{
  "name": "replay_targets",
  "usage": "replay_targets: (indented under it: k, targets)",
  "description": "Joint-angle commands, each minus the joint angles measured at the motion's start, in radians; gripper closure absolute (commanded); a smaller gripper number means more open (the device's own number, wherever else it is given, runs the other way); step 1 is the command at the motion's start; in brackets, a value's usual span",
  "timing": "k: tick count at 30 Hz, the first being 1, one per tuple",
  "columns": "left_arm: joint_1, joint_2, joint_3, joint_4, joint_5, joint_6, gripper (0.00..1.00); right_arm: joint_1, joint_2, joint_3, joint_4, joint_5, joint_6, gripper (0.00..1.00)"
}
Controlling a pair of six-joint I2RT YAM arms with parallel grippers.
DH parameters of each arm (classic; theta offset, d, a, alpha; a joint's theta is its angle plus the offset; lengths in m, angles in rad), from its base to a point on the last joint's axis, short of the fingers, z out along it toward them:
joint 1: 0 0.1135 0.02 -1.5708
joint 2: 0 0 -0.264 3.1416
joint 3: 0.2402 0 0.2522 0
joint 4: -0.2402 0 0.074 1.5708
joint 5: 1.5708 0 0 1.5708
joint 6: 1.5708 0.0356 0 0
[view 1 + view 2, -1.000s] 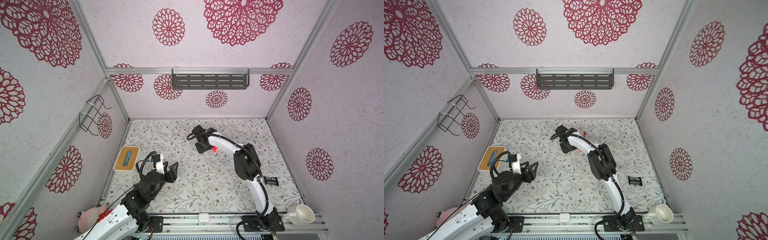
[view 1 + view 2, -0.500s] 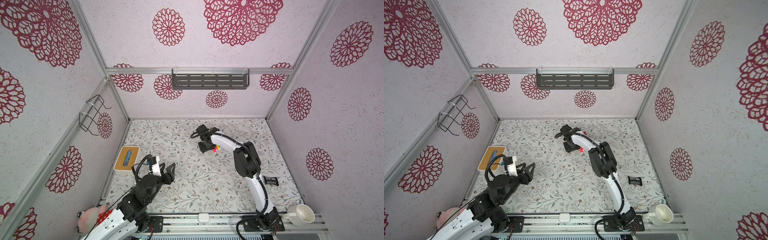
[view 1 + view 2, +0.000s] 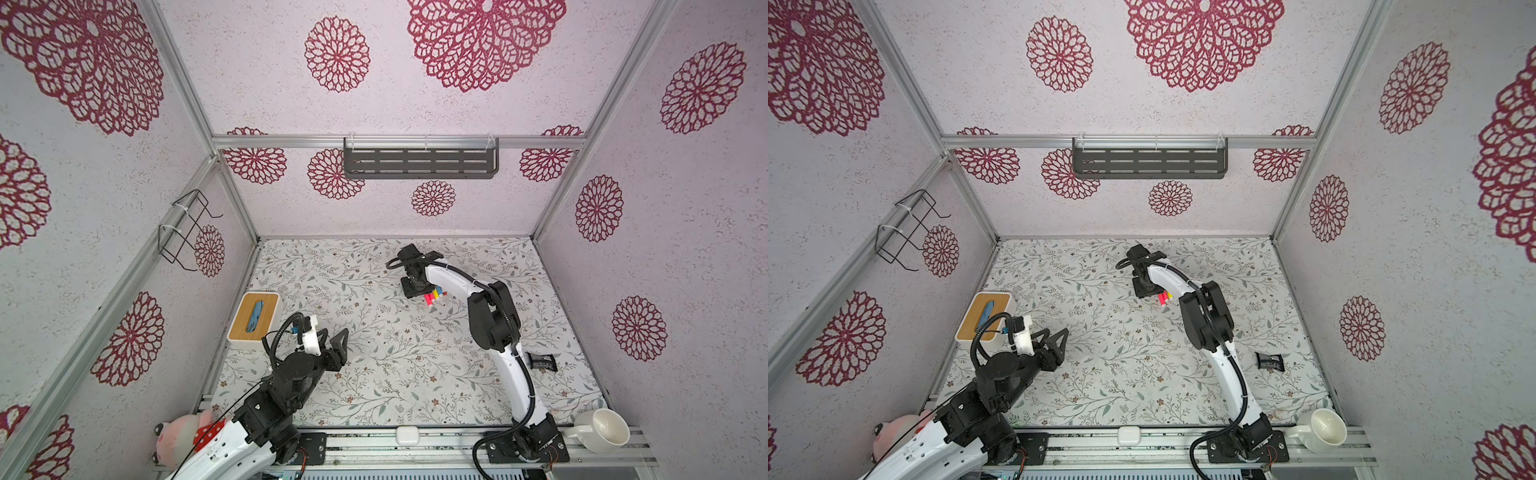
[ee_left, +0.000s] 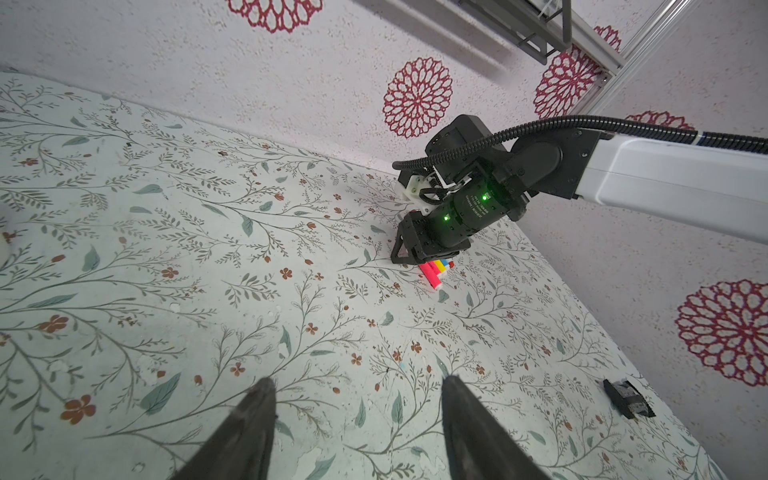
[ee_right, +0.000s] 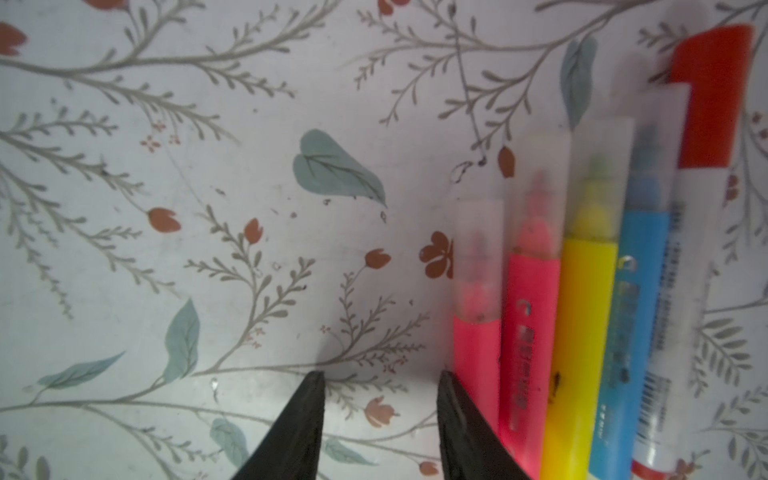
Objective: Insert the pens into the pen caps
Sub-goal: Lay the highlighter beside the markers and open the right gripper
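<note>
Toward the back of the floral table (image 3: 395, 374), I see the pens (image 5: 582, 291) lying side by side in one row, pen caps (image 5: 540, 166) fitted on their tips. My right gripper (image 5: 381, 376) stands parted with nothing between its jaws, one finger just beside, perhaps touching, the outermost pink pen. In both top views its wrist hides part of the row. My left gripper (image 4: 358, 380) hangs spread and empty near a wooden-topped box (image 3: 243, 328); a small black object (image 3: 542, 362) lies well apart.
</note>
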Motion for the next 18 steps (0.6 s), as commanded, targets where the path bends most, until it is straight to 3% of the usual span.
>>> replay_targets:
  k: [1,10,15,18]
  targets:
    - [-0.003,-0.014,0.008,-0.003,-0.016,-0.008,0.35,-0.002,0.003,0.030,-0.044,0.028,0.020,0.54]
    - [-0.002,-0.024,0.024,-0.024,-0.038,0.012,0.34,0.014,-0.137,0.004,-0.035,0.019,0.015,0.53]
    - [-0.003,-0.019,0.074,-0.059,-0.135,0.046,0.33,0.028,-0.397,-0.215,0.167,-0.051,-0.002,0.50]
    - [-0.002,-0.009,0.104,-0.070,-0.221,0.081,0.32,0.027,-0.569,-0.382,0.299,-0.027,0.000,0.49]
